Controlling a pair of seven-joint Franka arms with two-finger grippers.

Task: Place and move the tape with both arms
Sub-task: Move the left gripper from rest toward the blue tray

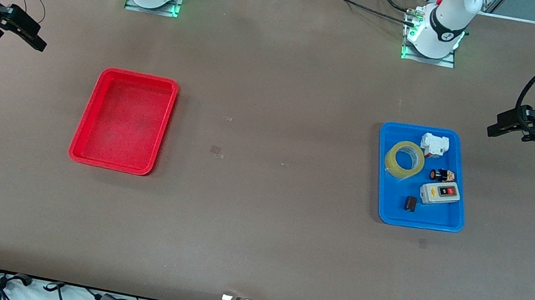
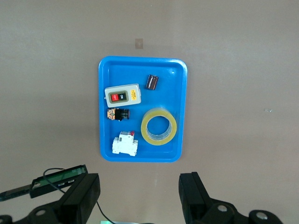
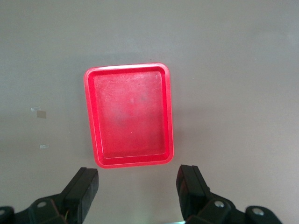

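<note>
The yellow tape roll (image 1: 404, 160) lies flat in the blue tray (image 1: 386, 212) toward the left arm's end of the table; it also shows in the left wrist view (image 2: 159, 127). My left gripper (image 1: 497, 128) hangs high in the air past the blue tray's outer side, open and empty; its jaws (image 2: 140, 198) stand wide apart over bare table beside the tray. My right gripper (image 1: 30, 35) hangs high near the right arm's end of the table, open and empty, its jaws (image 3: 139, 191) wide apart beside the red tray (image 3: 128, 161).
The red tray (image 1: 79, 152) holds nothing. The blue tray (image 2: 105, 154) also holds a white breaker (image 1: 433, 144), a small black knob part (image 1: 440, 175), a grey switch box (image 1: 439, 193) and a small dark part (image 1: 410, 204). Bits of tape residue (image 1: 216, 150) mark the table's middle.
</note>
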